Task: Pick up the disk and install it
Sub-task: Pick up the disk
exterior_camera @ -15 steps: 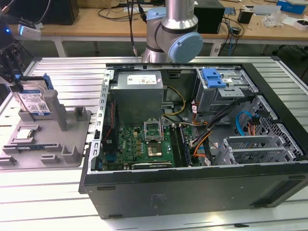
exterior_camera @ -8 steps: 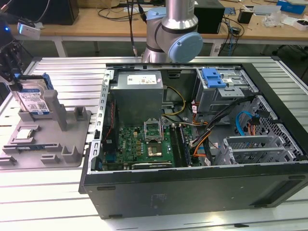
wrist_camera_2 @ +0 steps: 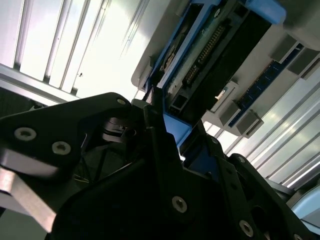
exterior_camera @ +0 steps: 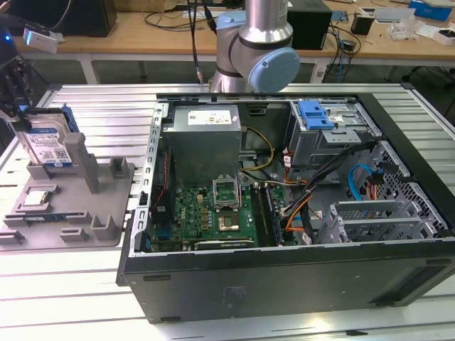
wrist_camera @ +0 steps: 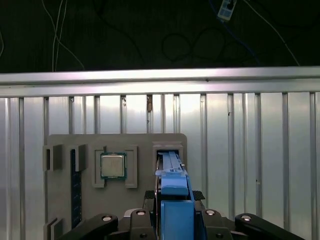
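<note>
Black fingers [wrist_camera: 149, 195] pressed flat against both sides of the disk [wrist_camera: 175, 187], barely parted, its blue frame clamped between them. Disk upright on edge in a slot of a grey stand [exterior_camera: 89, 213], on the slatted metal table [exterior_camera: 78, 305] at the exterior view's left. Beside that slot, in a square recess of the stand, a small silver chip [wrist_camera: 113, 165]. Well apart on the exterior view's right, an open computer case [exterior_camera: 284, 284] holding a green board [exterior_camera: 213, 213], a grey power box [exterior_camera: 206, 135], loose cables and a metal cage [exterior_camera: 334, 138] with a blue latch plate [exterior_camera: 316, 114]. Behind the case, the arm [exterior_camera: 263, 50]. Silver body, white-and-blue label on the broad face, blue frame along the edges, connector row [wrist_camera_2: 202, 50] on the narrow end. Lower edge sunk in the slot and hidden; label turned out of sight, edge-on, in the first wrist view.
</note>
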